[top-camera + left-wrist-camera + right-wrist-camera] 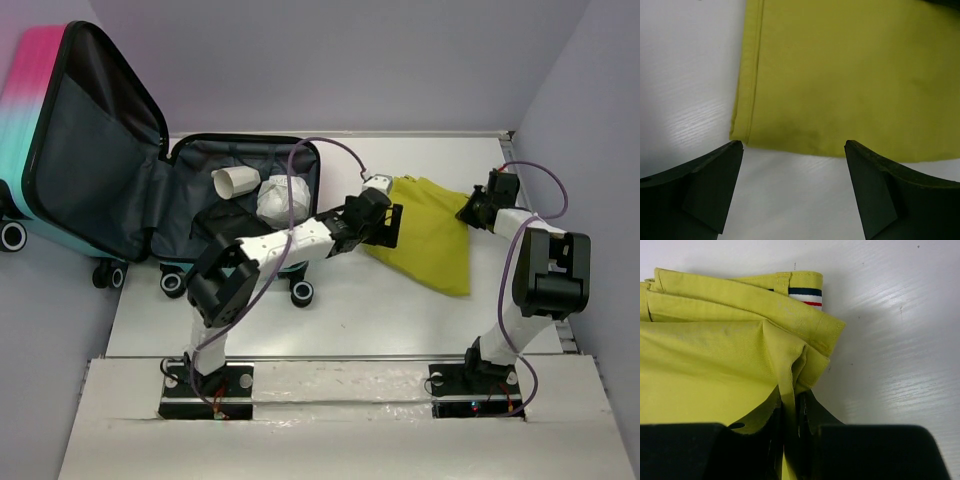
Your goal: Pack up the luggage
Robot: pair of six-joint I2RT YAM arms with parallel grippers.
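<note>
the luggage (95, 170) lies open on the bench (330, 320), with its lid up and its grey inside showing. its wheels are at the near end, so i think its long side runs away from the arms. a cup (235, 182) and a white bundle (283, 200) sit inside it. it is off to the left of both grippers, and the left arm is much nearer to it. the cloth (430, 235) is not in yet. it lies on the bench between the two grippers. the left gripper (794, 146) is wide, and the cloth's edge is just ahead of its tips. the right gripper (790, 412) is squeezed tight on a fold of the cloth. i think the cloth must go left next, over to the luggage.
</note>
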